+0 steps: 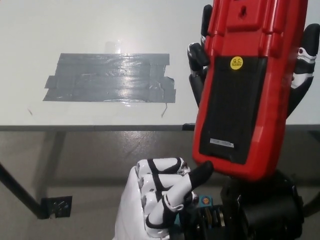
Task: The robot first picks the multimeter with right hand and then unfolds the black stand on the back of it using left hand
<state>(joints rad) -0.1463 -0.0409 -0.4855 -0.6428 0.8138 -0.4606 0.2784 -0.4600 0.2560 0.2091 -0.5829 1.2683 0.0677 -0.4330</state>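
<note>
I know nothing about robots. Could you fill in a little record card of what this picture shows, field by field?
Held item: red multimeter, back facing the camera
Holder: black right hand, fingers gripping its sides
Stand: black stand lying flat against the back
Sticker: yellow sticker near the top of the stand
Other hand: white left hand, curled just below the multimeter's lower edge
Table: white table with grey tape patch
</note>
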